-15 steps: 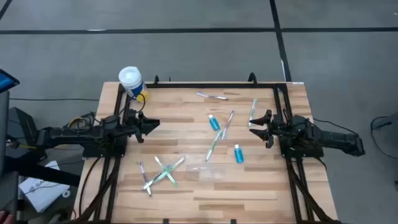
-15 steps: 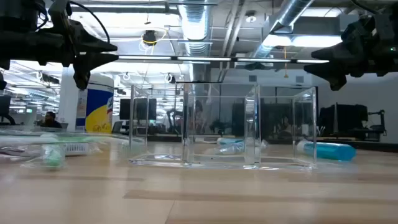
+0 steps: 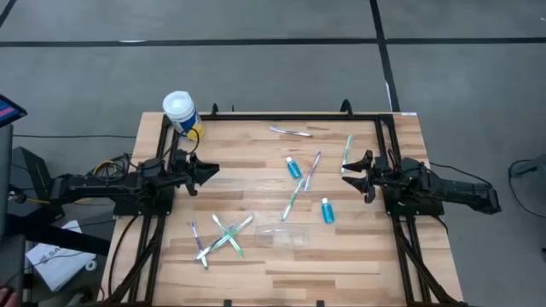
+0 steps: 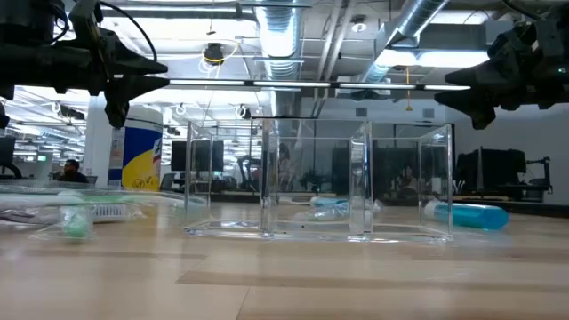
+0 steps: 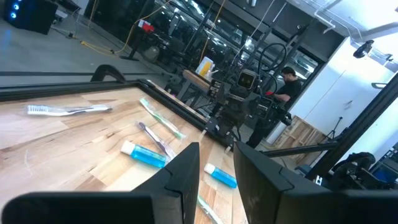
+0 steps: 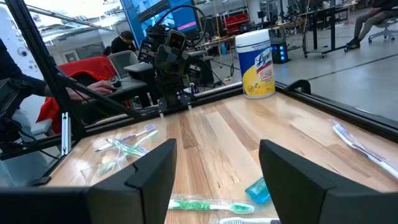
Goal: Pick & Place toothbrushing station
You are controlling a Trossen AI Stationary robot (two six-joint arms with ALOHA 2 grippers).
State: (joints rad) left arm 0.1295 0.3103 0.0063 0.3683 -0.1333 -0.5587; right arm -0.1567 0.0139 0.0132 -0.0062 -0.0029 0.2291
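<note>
Left pincer (image 3: 208, 170) nearly closed on nothing, hovering at left counter (image 3: 256, 264) edge. Right pincer (image 3: 348, 170) half open, empty, at right edge. Between them: scattered toothbrushes (image 3: 223, 236), two teal tubes (image 3: 294, 167), clear plastic box (image 3: 281, 235) lying near the front.

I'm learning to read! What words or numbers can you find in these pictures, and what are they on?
"Lys": white letters, cut off at the curve, on the blue part of the label of the white-capped round canister at the table's corner.
Small print under those letters: too small to read.
Two teal-blue tubes: any print too small to read.
No other readable text.
</note>
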